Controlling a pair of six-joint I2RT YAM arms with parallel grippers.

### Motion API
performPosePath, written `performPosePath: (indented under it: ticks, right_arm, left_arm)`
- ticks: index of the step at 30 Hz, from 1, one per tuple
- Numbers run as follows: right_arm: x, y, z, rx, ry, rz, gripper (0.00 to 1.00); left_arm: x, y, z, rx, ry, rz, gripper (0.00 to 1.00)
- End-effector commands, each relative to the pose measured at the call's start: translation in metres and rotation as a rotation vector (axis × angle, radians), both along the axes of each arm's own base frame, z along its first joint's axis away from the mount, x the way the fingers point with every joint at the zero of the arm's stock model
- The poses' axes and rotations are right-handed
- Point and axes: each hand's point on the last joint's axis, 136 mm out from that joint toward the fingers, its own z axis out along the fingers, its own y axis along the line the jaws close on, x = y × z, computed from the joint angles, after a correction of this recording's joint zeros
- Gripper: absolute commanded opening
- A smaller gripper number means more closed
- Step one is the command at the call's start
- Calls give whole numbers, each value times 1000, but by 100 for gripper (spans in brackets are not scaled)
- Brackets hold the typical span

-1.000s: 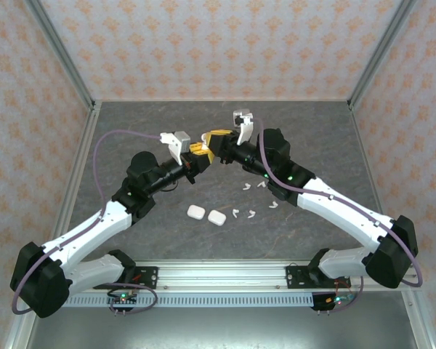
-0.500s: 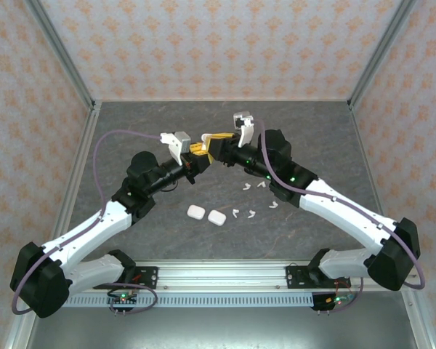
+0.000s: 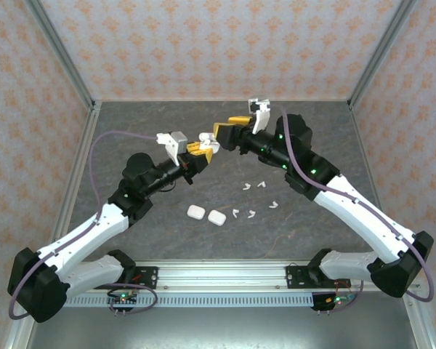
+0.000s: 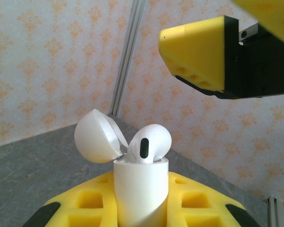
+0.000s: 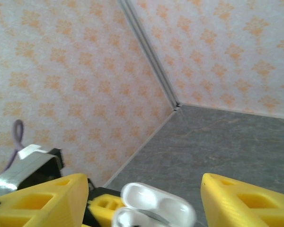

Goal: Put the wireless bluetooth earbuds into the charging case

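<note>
My left hand [image 4: 142,208] clamps glossy white plastic case [image 4: 140,185]; white earbud [image 4: 149,142] seated, lid at 10 o'clock; right hand [image 5: 144,195] apart.

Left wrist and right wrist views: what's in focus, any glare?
Left wrist: charging case and seated earbud crisp, wallpaper behind soft, no glare. Right wrist: its lid at the bottom edge slightly soft, light even.

I see my right gripper [image 5: 143,189], yellow plastic fingers [image 5: 246,203] spread wide, glossy white plastic charging case [image 5: 154,207] lid-open low between them, grey stone-look tabletop [image 5: 227,142] beyond
</note>
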Motion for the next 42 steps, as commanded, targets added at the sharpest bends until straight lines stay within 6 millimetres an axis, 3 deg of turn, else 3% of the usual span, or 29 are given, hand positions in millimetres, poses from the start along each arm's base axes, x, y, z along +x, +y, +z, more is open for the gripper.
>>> performPosePath:
  ticks: [1,4,7,12,18,24,28,35,42]
  right_arm:
    - [5,-17,-16,-76,56,-39,65]
    - [0,-15,-27,-94,77,12,68]
    - [-18,-14,-20,-94,39,87,72]
    - [-31,-14,-16,-120,6,140,84]
    - [-26,-24,-22,-165,28,95,86]
    - [-13,-42,-50,-223,116,3,86]
    - [-4,-53,-79,-258,193,-51,86]
    - [10,-68,-154,-307,400,-150,81]
    - [27,-80,-262,-495,606,-259,78]
  left_arm:
    - [-6,6,19,-10,-68,18,0]
    - [-9,7,20,-11,-79,14,0]
    - [-13,6,23,-25,-99,0,0]
    - [-18,3,27,-36,-123,-30,0]
    - [-21,3,33,-52,-135,-42,0]
    - [-23,6,32,-29,-130,-33,0]
    - [-23,8,30,-23,-127,-19,0]
    - [-25,11,29,-11,-123,-8,0]
    - [-24,14,28,-9,-121,4,0]
